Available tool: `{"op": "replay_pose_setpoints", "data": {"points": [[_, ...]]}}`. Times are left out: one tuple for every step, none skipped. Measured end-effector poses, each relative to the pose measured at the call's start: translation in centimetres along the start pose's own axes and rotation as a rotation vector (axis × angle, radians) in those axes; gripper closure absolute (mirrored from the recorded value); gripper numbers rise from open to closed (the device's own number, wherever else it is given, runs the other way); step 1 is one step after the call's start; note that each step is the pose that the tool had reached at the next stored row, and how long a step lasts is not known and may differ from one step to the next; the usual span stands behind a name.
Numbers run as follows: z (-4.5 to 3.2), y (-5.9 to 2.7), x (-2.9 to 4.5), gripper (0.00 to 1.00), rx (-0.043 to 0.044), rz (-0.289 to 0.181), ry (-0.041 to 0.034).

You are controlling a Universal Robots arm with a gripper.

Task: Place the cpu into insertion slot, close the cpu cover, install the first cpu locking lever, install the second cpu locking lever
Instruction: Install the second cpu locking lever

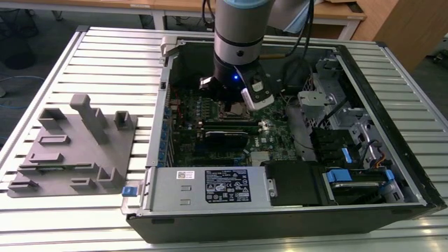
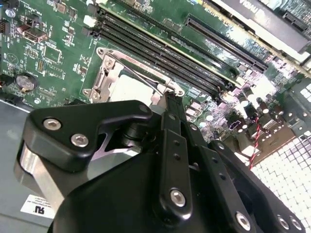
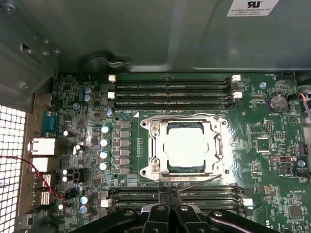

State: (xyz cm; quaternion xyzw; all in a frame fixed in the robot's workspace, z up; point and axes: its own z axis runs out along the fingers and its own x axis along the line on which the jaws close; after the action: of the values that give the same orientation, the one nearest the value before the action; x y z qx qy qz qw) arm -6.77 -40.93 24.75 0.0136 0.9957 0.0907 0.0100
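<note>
- Nearest in the first wrist view, the gripper (image 3: 168, 194) has its two black fingertips pressed together, nothing showing between them. They sit at the near edge of the insertion slot (image 3: 154, 167), right by a thin wire locking lever (image 3: 201, 181) that runs slantwise along that edge; probably they are placed there to work the lever.
- Just beyond, the cpu (image 3: 187, 147) lies flat in the socket, its pale metal top facing up.
- The cpu cover (image 3: 219, 145) lies down over it as a silvery frame around the chip's top, so seating and covering look done. A second wire lever (image 3: 187, 116) runs along the far edge.
- Long memory slots (image 3: 172, 92) flank the socket on both sides, and a row of capacitors (image 3: 104, 148) stands close by; these crowd the fingers' working room.
- In the exterior view, the arm (image 1: 238, 47) reaches straight down into the open computer case (image 1: 392, 173), whose walls and drive cage (image 1: 329, 105) hem it in.
- Farthest, a grey fixture tray (image 1: 77, 147) rests on the slatted table (image 1: 105, 52), well clear of the case.
</note>
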Motion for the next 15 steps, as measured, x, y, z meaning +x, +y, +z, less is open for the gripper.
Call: {"op": "replay_pose_setpoints", "data": {"points": [[0.04,-0.01,0.0,0.89,-0.0003,0.0,-0.0003],[0.16,-0.03,0.03,0.89,-0.0003,0.0,-0.0009],[0.32,-0.06,0.11,0.89,-0.0002,0.0,-0.0014],[0.5,-0.1,0.23,0.89,-0.0001,0.0,-0.0019],[0.67,-0.14,0.38,0.89,0.0,0.0,-0.0023],[0.84,-0.17,0.57,0.89,-0.0001,0.0,-0.0024],[1.02,-0.21,0.77,0.89,-0.0002,0.0,-0.0025],[1.19,-0.25,1.0,0.89,-0.0002,0.0,-0.0024],[1.37,-0.29,1.26,0.89,-0.0001,0.0,-0.0024],[1.54,-0.33,1.52,0.89,-0.0001,0.0,-0.0024],[1.71,-0.37,1.79,0.89,-0.0001,0.0,-0.0023],[1.88,-0.41,2.05,0.89,-0.0001,0.0,-0.0024],[2.06,-0.44,2.23,0.89,-0.0002,0.0,-0.0025],[2.24,-0.48,2.29,0.89,-0.0002,0.0,-0.0026],[2.42,-0.51,2.3,0.89,-0.0005,0.0,-0.0023]]}}
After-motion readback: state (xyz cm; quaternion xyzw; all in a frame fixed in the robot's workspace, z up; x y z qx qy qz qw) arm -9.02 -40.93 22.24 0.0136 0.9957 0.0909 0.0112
